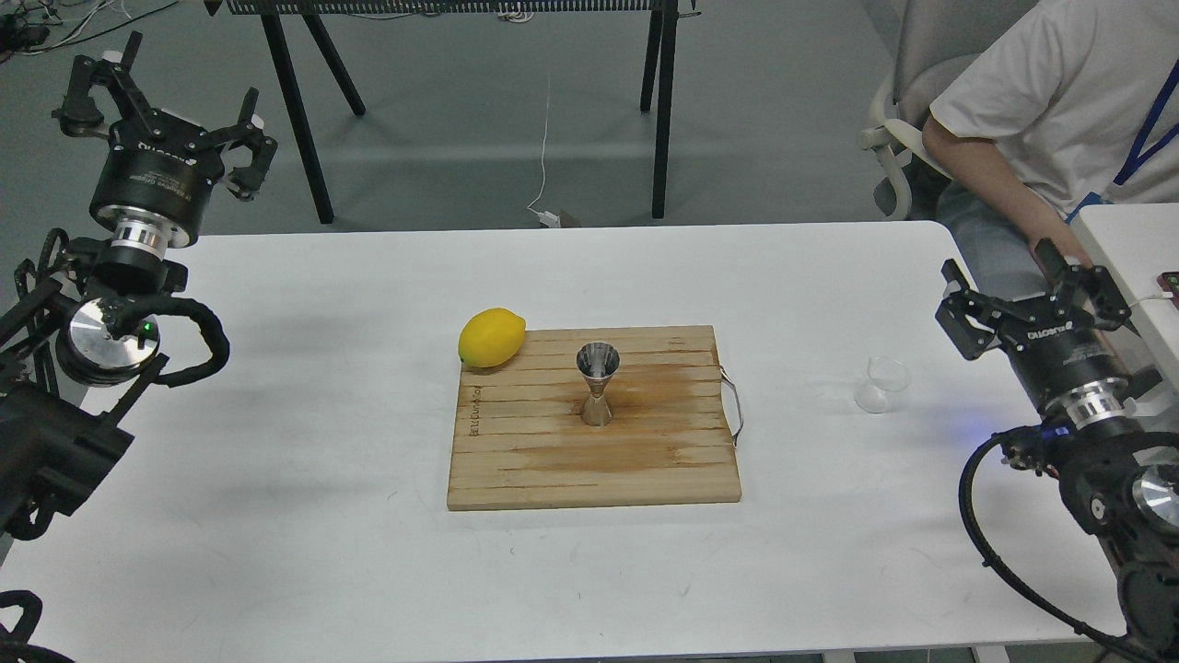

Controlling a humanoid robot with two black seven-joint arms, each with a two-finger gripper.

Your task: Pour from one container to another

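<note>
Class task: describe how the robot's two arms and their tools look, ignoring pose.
Both arms are black with silver metal rings at the wrist. Each tool, left and right, has two black fingers on a round black body bearing white lettering. Black cables loop beside each arm; a green light glows on the left arm.

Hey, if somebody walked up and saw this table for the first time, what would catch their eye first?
Probably the bright yellow lemon at the far left corner of the wooden cutting board in the middle of the white table, with the shiny steel jigger standing upright near the board's centre. Next, the left gripper and right gripper, both open and empty at the table's sides, and the small clear glass cup near the right one.
</note>
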